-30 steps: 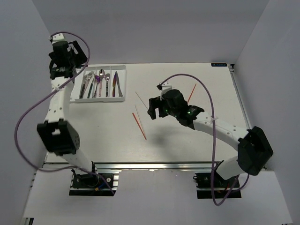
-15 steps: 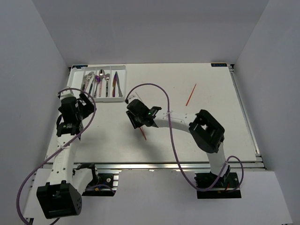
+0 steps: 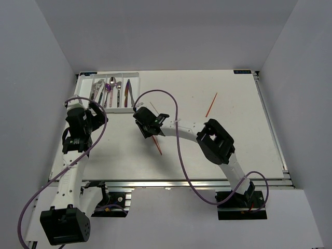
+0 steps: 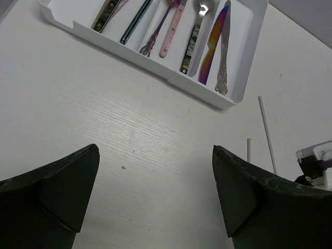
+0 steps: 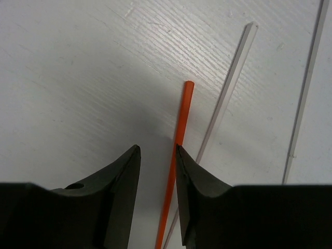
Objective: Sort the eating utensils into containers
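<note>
Currently right gripper (image 5: 157, 150) narrow, jaws straddling the orange chopstick (image 5: 184, 111) on the table (image 5: 78, 78), not clamped. Left gripper (image 4: 155, 155) wide, holding nothing, near the white tray (image 4: 236, 98).

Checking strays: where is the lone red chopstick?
Top view: the red chopstick lies alone on the table, right of the right hand, toward the far edge.

The bench (image 4: 129, 135) is matt white with a fine wood grain. The cutlery tray (image 4: 254, 46) looks like smooth, faintly glossy white plastic. In it, the iridescent knife (image 4: 212, 46) gleams like polished metal. The orange chopstick (image 5: 179, 145) looks smooth and matt. The jaws are matt black.
</note>
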Controlling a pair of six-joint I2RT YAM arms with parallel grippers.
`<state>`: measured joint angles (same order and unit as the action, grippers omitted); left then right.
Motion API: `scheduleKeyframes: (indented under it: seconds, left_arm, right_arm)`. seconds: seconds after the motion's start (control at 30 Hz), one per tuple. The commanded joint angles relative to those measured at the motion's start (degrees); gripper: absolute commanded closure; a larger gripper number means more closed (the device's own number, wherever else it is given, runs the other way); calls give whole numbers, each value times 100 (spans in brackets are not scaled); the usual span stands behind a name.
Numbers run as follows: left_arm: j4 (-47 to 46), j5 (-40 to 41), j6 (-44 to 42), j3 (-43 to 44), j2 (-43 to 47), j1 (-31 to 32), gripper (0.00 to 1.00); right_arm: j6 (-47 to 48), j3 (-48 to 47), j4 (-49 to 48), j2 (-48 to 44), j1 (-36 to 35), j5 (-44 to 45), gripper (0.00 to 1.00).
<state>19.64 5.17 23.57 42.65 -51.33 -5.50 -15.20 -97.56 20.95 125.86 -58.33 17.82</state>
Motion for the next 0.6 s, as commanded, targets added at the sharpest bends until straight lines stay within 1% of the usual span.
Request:
scheduleKeyframes:
  seconds: [0.0, 0.23, 0.33, 0.4, 0.47, 0.57]
  left_arm:
    - [-100, -148, -19, 103, 27, 14, 2]
    - [-136, -280, -19, 94, -44, 14, 2]
    - [-144, -297, -19, 85, -53, 22, 2]
    - [-136, -306, -19, 85, -61, 22, 2]
    - [-144, -306, -28, 85, -61, 22, 2]
    - [-136, -297, -11, 85, -87, 22, 2]
  right_arm:
    - [79, -255, 146, 175, 40, 37, 61]
    - [-44, 17, 68, 211, 172, -16, 63]
    - [-70, 105, 49, 210, 234, -261, 67]
    - [-79, 158, 49, 219, 251, -332, 72]
    - [-106, 228, 23, 211, 251, -385, 80]
    - [-150, 281, 6, 237, 260, -726, 89]
